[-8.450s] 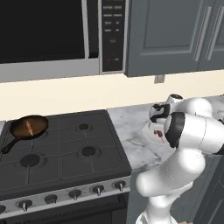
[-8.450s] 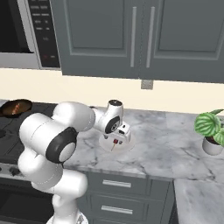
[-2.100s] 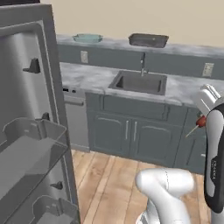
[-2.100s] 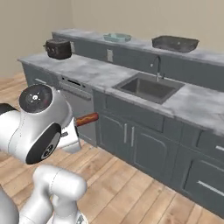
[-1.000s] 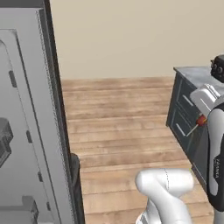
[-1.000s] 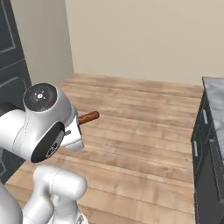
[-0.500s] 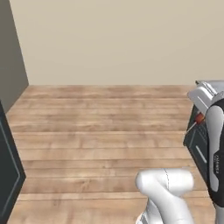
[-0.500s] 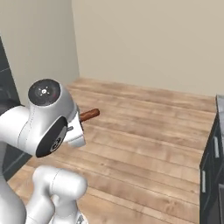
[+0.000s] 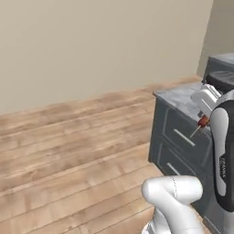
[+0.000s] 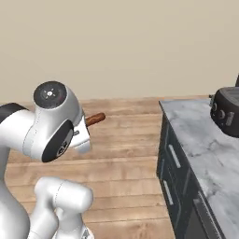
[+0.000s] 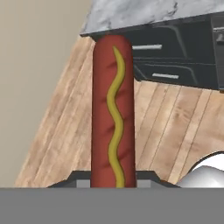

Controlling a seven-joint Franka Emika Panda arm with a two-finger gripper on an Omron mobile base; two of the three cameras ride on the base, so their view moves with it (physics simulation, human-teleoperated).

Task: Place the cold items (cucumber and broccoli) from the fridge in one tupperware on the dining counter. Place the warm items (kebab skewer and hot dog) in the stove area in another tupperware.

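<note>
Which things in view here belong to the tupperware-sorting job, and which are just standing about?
Job: hot dog, held in the shut gripper.
Standing about: dark appliance on the marble counter; drawer cabinets; wooden floor.

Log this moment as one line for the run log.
phase: carrying | tool: shut on hot dog | nearby: marble counter, wood floor | tupperware: not seen

hot dog (image 11: 112, 109) base hidden below, gripper (image 11: 112, 177) fingertips barely visible

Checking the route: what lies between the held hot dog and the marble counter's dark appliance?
In the right base view, bare wood floor, then bare marble counter, separate the hot dog from the appliance.
</note>
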